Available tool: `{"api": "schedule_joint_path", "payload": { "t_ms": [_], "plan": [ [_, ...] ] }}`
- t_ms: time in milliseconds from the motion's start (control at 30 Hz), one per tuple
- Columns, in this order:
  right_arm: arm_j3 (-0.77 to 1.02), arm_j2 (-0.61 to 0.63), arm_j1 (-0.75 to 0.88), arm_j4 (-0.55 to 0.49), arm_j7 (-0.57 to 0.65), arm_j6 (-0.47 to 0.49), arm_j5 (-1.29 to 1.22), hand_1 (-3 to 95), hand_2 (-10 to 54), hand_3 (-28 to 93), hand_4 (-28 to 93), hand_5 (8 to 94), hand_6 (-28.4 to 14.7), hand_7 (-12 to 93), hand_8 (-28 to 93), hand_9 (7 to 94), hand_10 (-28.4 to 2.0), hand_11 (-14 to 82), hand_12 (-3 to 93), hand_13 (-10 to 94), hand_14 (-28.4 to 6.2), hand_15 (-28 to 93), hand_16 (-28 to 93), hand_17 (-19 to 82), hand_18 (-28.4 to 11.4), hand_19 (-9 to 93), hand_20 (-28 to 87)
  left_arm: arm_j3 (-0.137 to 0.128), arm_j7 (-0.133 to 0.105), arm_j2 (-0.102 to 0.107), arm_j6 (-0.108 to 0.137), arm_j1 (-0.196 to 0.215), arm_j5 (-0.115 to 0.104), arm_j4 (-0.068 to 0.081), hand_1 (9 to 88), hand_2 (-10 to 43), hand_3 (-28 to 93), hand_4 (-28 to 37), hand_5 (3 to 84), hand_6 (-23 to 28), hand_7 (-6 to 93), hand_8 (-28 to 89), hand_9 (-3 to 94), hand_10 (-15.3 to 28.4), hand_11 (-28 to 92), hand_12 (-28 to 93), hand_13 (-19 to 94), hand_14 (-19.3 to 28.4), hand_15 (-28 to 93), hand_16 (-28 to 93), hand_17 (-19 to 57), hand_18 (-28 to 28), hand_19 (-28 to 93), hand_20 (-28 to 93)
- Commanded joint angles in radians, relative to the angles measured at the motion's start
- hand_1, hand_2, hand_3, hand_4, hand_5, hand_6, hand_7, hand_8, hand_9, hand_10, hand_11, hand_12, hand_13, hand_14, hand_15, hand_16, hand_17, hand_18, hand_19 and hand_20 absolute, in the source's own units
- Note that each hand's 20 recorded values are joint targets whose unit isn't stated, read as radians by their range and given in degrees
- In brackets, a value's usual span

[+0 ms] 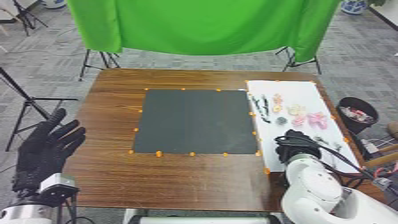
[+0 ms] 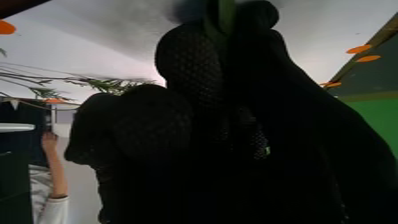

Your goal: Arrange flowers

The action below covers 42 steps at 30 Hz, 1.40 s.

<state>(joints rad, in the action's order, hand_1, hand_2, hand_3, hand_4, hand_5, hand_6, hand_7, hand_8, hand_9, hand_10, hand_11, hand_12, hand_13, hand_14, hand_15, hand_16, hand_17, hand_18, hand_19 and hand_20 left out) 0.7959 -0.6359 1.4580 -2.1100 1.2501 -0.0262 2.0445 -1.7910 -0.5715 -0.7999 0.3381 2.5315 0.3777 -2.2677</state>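
My left hand [image 1: 46, 149] is open over the table's left edge, its fingers straight. My right hand [image 1: 298, 143] is low over the near part of the white sheet [image 1: 309, 90]. In the right wrist view, my right hand [image 2: 197, 70] pinches a flat green stem [image 2: 224, 17] between its fingertips; the glove hides part of the stem. On the sheet, beyond this hand, lie pink flowers [image 1: 317, 119], a pale yellow flower [image 1: 296, 109], orange-pink blooms [image 1: 277, 100] and dark green stems [image 1: 261, 107]. Thin leafy sprigs [image 2: 111, 85] show beside the glove.
A dark mat [image 1: 195, 121] with orange dots round its edges lies on the brown table [image 1: 191, 177], left of the sheet. A dark bin [image 1: 357, 111] stands off the table's right side. Green cloth [image 1: 209, 27] hangs beyond the far edge.
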Motion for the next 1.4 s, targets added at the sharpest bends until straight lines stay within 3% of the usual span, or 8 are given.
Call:
{"api": "schedule_joint_path", "payload": {
  "t_ms": [33,433,467,767,800,900,1200,1400],
  "plan": [
    [-0.052,0.016,-0.037,-0.003,-0.018,-0.029,-0.011,51.4,-5.5,78,-12,78.5,-4.7,33,26,85.7,-13.5,44.9,27.4,86,-7.3,69,18,63,-15.8,93,36,0.003,-0.039,0.035,0.014,0.014,-0.023,0.007,29.3,5.8,64,-21.3,35.7,8.8,9.3,-7,31.7,19.4,26,11,19,26.1,52,-11,-8.5,24.9,45,2],
    [-0.031,0.037,-0.098,-0.042,-0.023,-0.037,0.002,50.8,-5.8,79,-10,78.8,-4.8,33,26,86.1,-13.6,46.2,27.3,86,-7.3,70,18,63,-16.3,93,39,0.002,-0.052,0.051,0.022,0.023,-0.030,0.004,29.3,5.8,64,-21.1,35.7,8.7,9.3,-8,31.7,19.5,26,11,19,26.2,52,-11,-8.5,24.8,45,2],
    [-0.039,0.040,-0.115,-0.044,-0.025,-0.041,0.000,50.8,-5.9,79,-10,78.9,-4.8,33,26,86.2,-13.6,46.3,27.3,86,-7.3,70,18,63,-16.3,93,39,0.008,-0.077,0.073,0.028,0.026,-0.049,0.006,29.3,5.8,64,-21.1,35.7,8.7,9.3,-8,31.8,19.5,26,11,19,26.2,52,-11,-8.5,24.8,45,2],
    [-0.074,0.017,-0.248,-0.073,-0.075,-0.008,-0.040,50.8,-6.4,79,-10,79.2,-4.8,33,26,86.6,-13.6,46.2,27.4,87,-7.2,70,18,64,-16.5,93,39,-0.019,-0.068,0.051,0.033,0.051,-0.038,-0.007,29.3,5.8,64,-21.2,35.7,8.7,9.3,-7,31.7,19.5,26,11,19,26.2,52,-11,-8.5,24.9,46,2],
    [-0.088,0.011,-0.270,-0.073,-0.078,-0.009,-0.032,50.8,-6.5,79,-10,79.4,-4.9,33,26,86.7,-13.6,46.2,27.4,87,-7.1,70,18,64,-16.5,93,39,-0.017,-0.104,0.087,0.044,0.066,-0.070,-0.008,29.2,5.8,64,-21.2,35.7,8.7,9.3,-7,31.7,19.5,26,12,19,26.2,52,-11,-8.5,24.9,46,2],
    [-0.125,-0.016,-0.339,-0.068,-0.097,-0.001,-0.035,50.7,-6.7,80,-10,79.5,-4.9,33,26,86.7,-13.5,46.0,27.6,87,-7.1,70,18,64,-16.5,93,39,-0.023,-0.111,0.078,0.048,0.077,-0.069,-0.013,29.2,5.8,64,-21.1,35.7,8.7,9.2,-7,31.7,19.4,26,11,19,26.1,52,-11,-8.5,24.9,46,2],
    [-0.228,-0.235,-0.515,0.023,-0.170,0.094,-0.092,50.5,-7.0,80,-9,80.0,-4.8,32,27,87.2,-13.4,45.6,27.9,87,-7.0,70,18,64,-16.5,93,39,-0.063,-0.062,0.015,0.046,0.103,-0.034,-0.030,29.2,5.8,64,-21.2,35.6,8.7,9.2,-7,31.6,19.4,26,11,19,26.2,52,-11,-8.5,24.9,45,2],
    [-0.280,-0.405,-0.574,0.128,-0.205,0.146,-0.111,50.5,-7.2,80,-9,80.2,-4.7,32,27,87.5,-13.4,45.4,27.9,87,-7.0,70,19,64,-16.5,93,39,-0.088,0.016,-0.022,0.033,0.079,0.010,-0.037,29.2,5.8,64,-21.1,35.6,8.7,9.3,-7,31.6,19.4,26,11,19,26.2,52,-11,-8.5,24.9,46,2]
  ]
}}
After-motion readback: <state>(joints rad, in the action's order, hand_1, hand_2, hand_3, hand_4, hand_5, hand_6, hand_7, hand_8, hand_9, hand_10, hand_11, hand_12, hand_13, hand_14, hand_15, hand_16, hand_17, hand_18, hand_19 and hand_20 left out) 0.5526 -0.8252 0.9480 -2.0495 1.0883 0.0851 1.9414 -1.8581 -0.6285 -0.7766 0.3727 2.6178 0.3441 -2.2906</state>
